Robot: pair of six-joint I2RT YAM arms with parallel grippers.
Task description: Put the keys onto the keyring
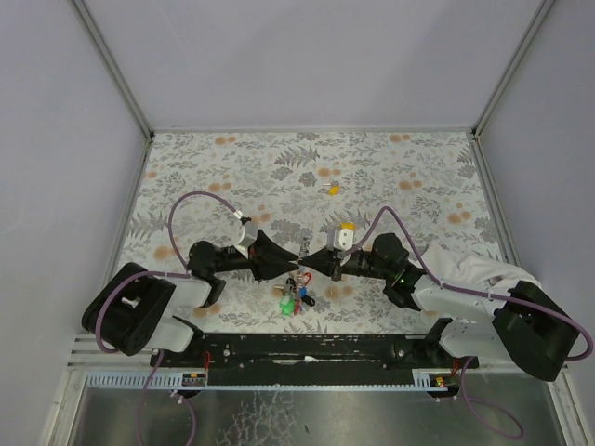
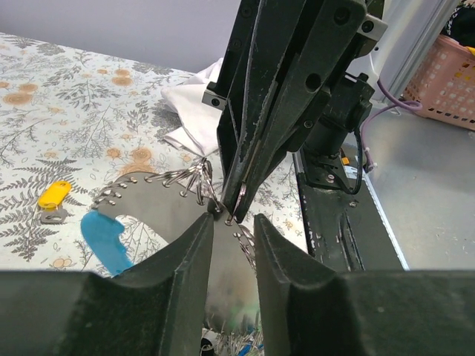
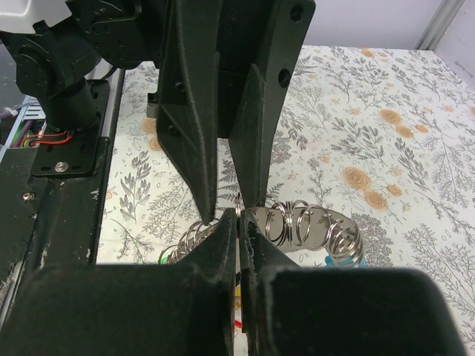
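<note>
Left hand [image 2: 233, 230] stands partly open, its two fingers either side of a curved metal strip [image 2: 156, 204]; whether they touch it I cannot tell. Right hand [image 3: 237, 230] meets it tip to tip and is pinched tight on the keyring [image 2: 242, 194], a thin silvery ring at the strip's edge. Just beside both hands, toward the arm bases, is one cluster of several things [image 1: 297, 297], green, red, blue, black and tan among them. Two yellow keys lie apart on the counter [image 1: 400, 177]. One pink basket [image 2: 445, 81] sits off to the side, some dark contents showing at its top. The counter has a floral covering, and the walls are plain grey.
</note>
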